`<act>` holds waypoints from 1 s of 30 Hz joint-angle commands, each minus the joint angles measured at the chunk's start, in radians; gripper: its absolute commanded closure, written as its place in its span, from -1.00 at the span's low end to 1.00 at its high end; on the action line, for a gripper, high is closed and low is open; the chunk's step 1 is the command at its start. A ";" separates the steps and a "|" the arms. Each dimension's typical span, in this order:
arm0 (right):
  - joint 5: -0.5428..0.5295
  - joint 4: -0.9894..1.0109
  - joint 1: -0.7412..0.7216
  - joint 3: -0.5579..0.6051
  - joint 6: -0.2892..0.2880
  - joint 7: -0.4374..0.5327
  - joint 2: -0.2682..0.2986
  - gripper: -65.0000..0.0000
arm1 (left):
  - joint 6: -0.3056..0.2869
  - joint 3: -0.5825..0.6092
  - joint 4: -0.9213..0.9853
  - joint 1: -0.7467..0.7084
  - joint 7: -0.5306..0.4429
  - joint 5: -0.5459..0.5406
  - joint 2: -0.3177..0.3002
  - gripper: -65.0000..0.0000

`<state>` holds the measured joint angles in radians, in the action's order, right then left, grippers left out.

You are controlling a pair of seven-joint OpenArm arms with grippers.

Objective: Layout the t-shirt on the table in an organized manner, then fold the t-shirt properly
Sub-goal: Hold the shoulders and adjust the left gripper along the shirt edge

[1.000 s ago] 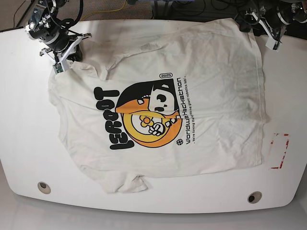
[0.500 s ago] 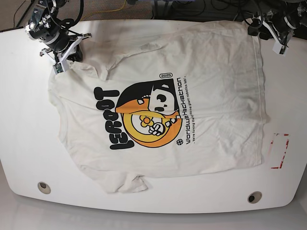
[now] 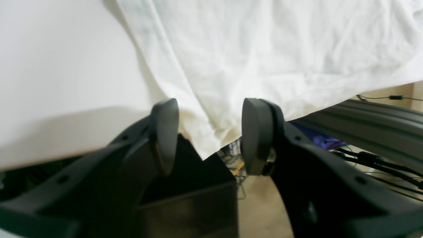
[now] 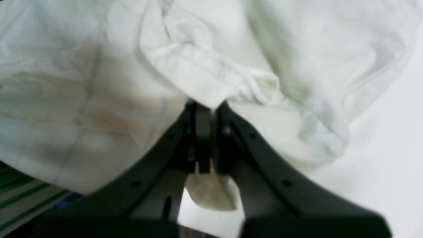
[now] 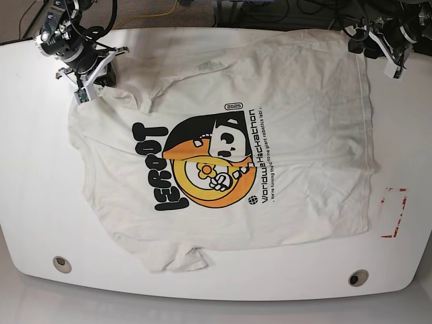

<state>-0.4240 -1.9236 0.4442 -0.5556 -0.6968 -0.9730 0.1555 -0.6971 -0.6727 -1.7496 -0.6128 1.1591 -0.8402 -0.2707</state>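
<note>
T-shirt (image 5: 223,142) lies print-up mid-table (image 5: 27,175); right gripper (image 4: 206,112), at ten o'clock, pinches its sleeve, left gripper (image 3: 206,132), at two, gapes empty, so draw the sleeve gently outward to flatten wrinkles

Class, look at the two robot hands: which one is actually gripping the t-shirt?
The right hand, pinched shut on a fold of the t-shirt. The left hand is open, empty, at the shirt's corner.
</note>
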 commanded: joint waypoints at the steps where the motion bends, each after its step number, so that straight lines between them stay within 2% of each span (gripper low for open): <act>1: -0.016 -0.021 0.000 -0.007 -0.001 0.016 0.011 0.93 | -0.001 -0.012 0.047 -0.006 -0.008 -0.011 -0.014 0.11; 8: -0.016 -0.021 0.000 -0.007 -0.001 0.016 0.011 0.93 | -0.001 -0.009 0.119 0.031 -0.008 -0.012 -0.034 0.11; 30: -0.014 -0.021 -0.002 -0.007 -0.001 0.016 0.011 0.93 | -0.001 0.066 0.115 0.035 -0.003 -0.015 -0.028 0.15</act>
<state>-0.4236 -1.9236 0.4438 -0.5556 -0.6968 -0.9730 0.1555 -0.7006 -0.6056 -1.6306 -0.5655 1.1278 -0.8848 -0.2909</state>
